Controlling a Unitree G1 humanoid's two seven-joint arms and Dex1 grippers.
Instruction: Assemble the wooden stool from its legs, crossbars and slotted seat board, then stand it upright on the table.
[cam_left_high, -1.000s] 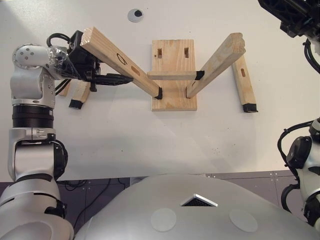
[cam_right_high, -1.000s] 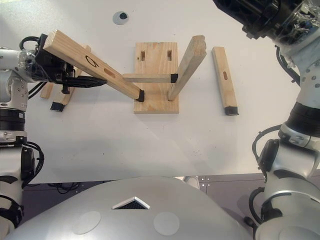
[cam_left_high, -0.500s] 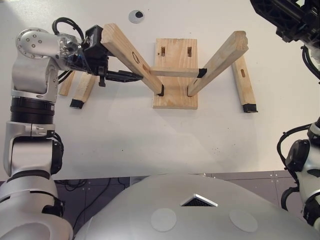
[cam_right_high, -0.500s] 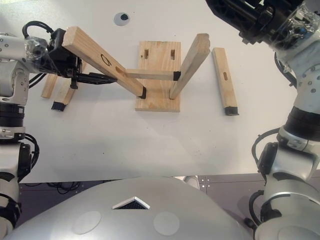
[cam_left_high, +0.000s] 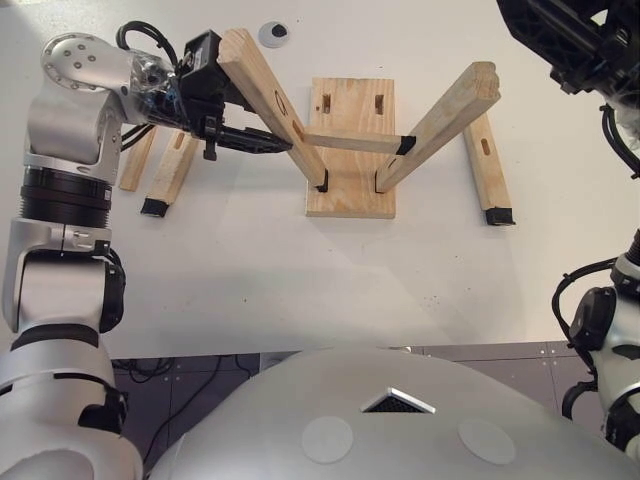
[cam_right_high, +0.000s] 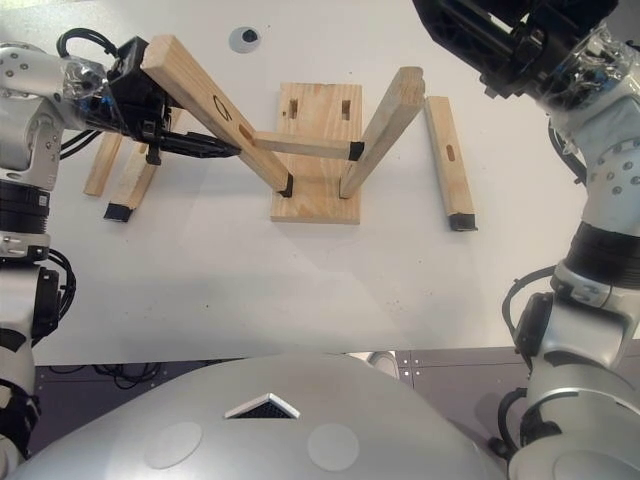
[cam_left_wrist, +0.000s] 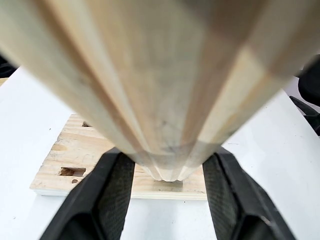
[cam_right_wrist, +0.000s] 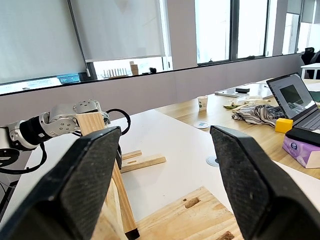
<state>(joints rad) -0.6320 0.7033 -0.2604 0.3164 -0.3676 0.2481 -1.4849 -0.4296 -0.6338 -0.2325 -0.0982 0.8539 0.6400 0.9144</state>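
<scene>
Bright even light, soft faint shadows

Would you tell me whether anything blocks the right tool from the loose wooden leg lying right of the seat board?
Nothing visible does: the open right tool hangs higher up, and the loose wooden leg lies uncovered; the mounted leg leans beside it.

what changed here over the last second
The left gripper, shut on the left light wooden stool leg, swung the leg's top end away from the robot and toward the slotted wooden seat board, so it stands steeper. Its foot stayed on the board; the thin wooden crossbar and the other standing leg kept their places; the right gripper stayed open.
</scene>
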